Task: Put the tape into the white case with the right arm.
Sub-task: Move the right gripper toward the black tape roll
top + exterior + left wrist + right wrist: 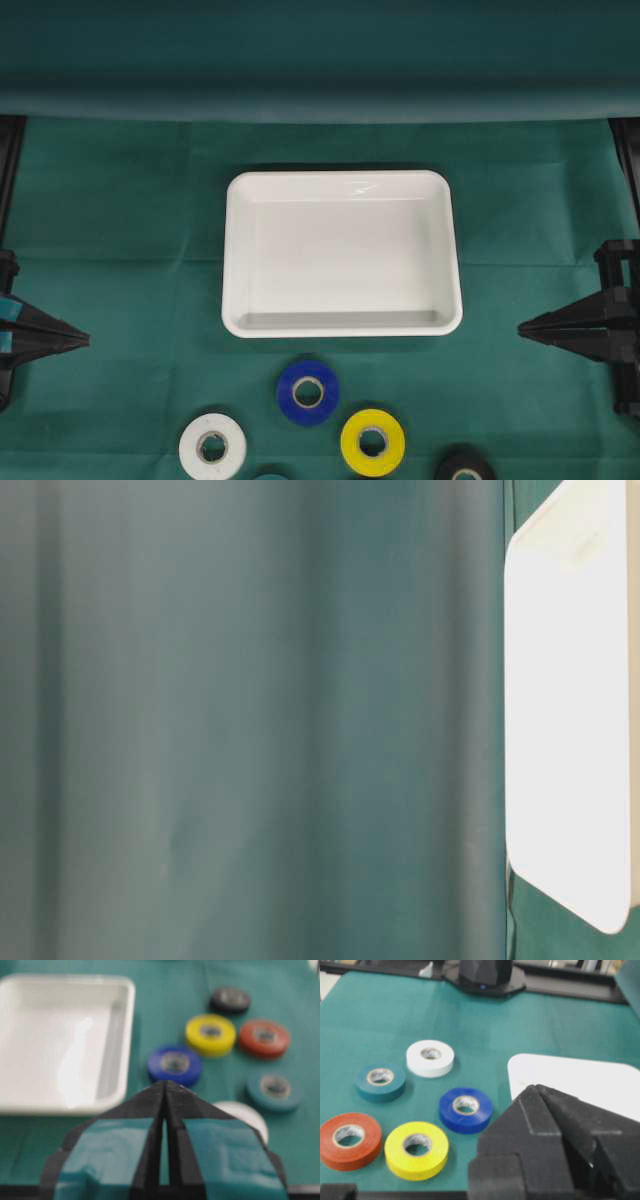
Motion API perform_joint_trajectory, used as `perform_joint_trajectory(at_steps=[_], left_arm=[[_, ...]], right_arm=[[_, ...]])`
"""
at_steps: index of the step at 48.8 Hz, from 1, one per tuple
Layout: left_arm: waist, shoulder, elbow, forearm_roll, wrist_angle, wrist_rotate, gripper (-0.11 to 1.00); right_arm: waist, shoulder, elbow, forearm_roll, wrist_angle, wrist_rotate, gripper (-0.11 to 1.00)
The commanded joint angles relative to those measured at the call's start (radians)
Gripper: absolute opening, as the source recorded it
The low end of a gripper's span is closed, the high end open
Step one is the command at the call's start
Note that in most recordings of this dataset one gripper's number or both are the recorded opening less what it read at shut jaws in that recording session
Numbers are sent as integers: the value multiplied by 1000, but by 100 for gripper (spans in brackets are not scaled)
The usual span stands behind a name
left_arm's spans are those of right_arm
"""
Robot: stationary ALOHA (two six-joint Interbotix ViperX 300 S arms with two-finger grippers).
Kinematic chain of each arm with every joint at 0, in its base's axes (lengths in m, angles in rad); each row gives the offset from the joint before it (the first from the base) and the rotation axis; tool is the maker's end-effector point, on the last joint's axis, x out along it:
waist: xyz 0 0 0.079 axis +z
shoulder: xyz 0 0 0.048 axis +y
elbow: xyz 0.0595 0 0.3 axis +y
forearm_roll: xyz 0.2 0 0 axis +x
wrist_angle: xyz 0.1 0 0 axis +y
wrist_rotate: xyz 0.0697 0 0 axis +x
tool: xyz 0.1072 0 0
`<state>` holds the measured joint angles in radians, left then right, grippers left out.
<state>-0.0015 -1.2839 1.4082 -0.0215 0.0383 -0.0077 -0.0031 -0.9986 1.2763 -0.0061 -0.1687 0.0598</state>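
Note:
The white case [340, 250] lies empty in the middle of the green cloth. Several tape rolls sit in front of it: blue [308, 392], white [212, 446], yellow [372, 441] and black [465, 466]. The wrist views also show a red roll [349, 1139] and a teal roll [380, 1081]. My right gripper [521, 327] rests at the right edge, shut and empty, its all-black tips [536, 1087] pointing at the case's corner [525, 1067]. My left gripper [86, 341], with light-blue patches, rests at the left edge, shut and empty, its tips [165, 1083] well short of the blue roll [175, 1064].
A folded ridge of green cloth [320, 100] runs across the back of the table. The left arm's black base [485, 975] stands at the far side in the right wrist view. The table-level view shows only blurred cloth and the case's side [570, 710].

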Motion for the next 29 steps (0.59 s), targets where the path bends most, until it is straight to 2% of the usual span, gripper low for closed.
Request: perform_joint_trajectory(at_steps=[1, 20, 23, 29], left_arm=[[3, -17, 11, -2, 31, 2, 0], [3, -41, 37, -2, 43, 2, 0], [3, -41, 37, -2, 43, 0, 0], [3, -41, 37, -2, 43, 0, 0]], right_arm=[[-2, -15, 8, -2, -3, 20, -10], [-2, -55, 58, -26, 5, 26, -7], [-2, -55, 60, -26, 5, 26, -2], [-2, -55, 60, -26, 12, 26, 21]])
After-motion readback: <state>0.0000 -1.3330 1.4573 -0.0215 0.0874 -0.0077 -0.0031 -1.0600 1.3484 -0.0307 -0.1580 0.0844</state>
